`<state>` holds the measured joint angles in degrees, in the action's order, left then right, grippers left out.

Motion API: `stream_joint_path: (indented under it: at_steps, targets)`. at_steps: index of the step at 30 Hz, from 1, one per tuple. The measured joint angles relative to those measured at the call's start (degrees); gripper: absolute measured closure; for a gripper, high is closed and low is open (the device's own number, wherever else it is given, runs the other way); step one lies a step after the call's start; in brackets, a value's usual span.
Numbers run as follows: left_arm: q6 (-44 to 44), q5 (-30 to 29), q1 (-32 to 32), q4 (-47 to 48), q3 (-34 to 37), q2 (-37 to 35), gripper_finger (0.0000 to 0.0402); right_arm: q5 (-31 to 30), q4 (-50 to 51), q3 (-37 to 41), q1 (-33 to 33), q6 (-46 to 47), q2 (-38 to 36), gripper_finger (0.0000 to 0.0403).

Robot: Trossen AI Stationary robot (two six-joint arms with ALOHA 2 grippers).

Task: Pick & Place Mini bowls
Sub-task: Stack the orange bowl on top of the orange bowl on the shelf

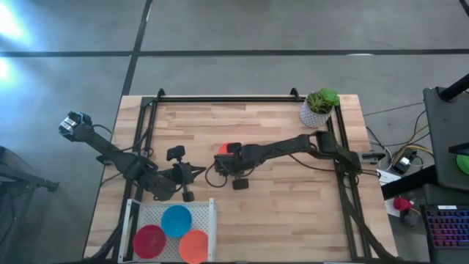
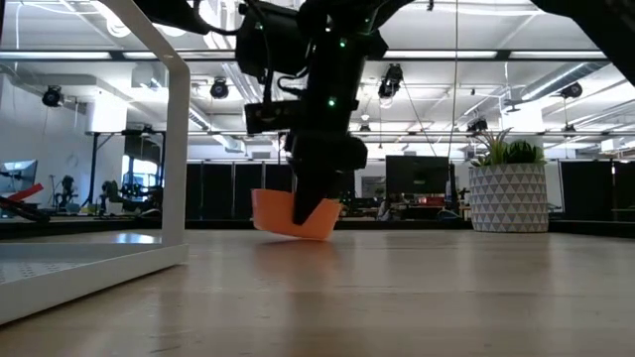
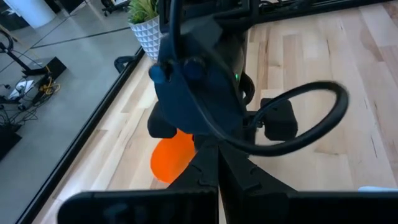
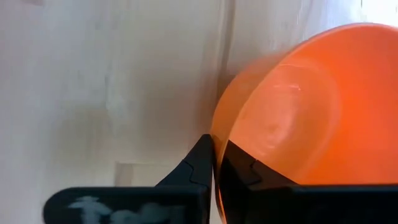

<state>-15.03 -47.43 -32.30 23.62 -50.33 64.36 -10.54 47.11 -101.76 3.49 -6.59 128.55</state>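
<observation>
No legible writing or labels on anything. Right gripper (image 4: 214, 163) is clamped on the rim of an orange mini bowl (image 4: 292, 112), near table (image 1: 278, 213) centre; bowl hangs tilted, low edge at or just above the wood, can't tell which. White rack (image 1: 212, 220), toward the front edge from that gripper, holds three bowls: red (image 1: 149, 240), blue (image 1: 176, 220), orange (image 1: 194, 246). Left gripper (image 3: 217, 163) is clenched with nothing in it, just beside the rack. White plant pot (image 1: 316, 111) sits at the far right corner.

Orange mini bowl (image 4: 298, 112), red bowl (image 1: 149, 240), blue bowl (image 1: 176, 220), white triangle-patterned pot (image 2: 507, 198), green plant (image 1: 323, 98), pale wooden table (image 1: 278, 213)
</observation>
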Motion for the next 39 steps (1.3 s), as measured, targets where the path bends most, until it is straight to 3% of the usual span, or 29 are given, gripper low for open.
stream_joint_path:
  at_steps: [15,33,39]
  targets:
    - [-0.1,0.0,0.0,0.0,0.0,0.0,0.0402,0.1,1.0,-1.1,0.3,0.3,-0.8,0.0309]
    - [-2.1,-0.2,0.3,0.3,0.0,0.0,0.0400,0.0,8.0,1.8,4.4,1.2,-18.7,0.0336]
    - [-3.8,-0.3,1.8,0.1,0.0,0.0,0.0359,-0.1,6.5,6.4,7.2,2.2,-26.4,0.0339]
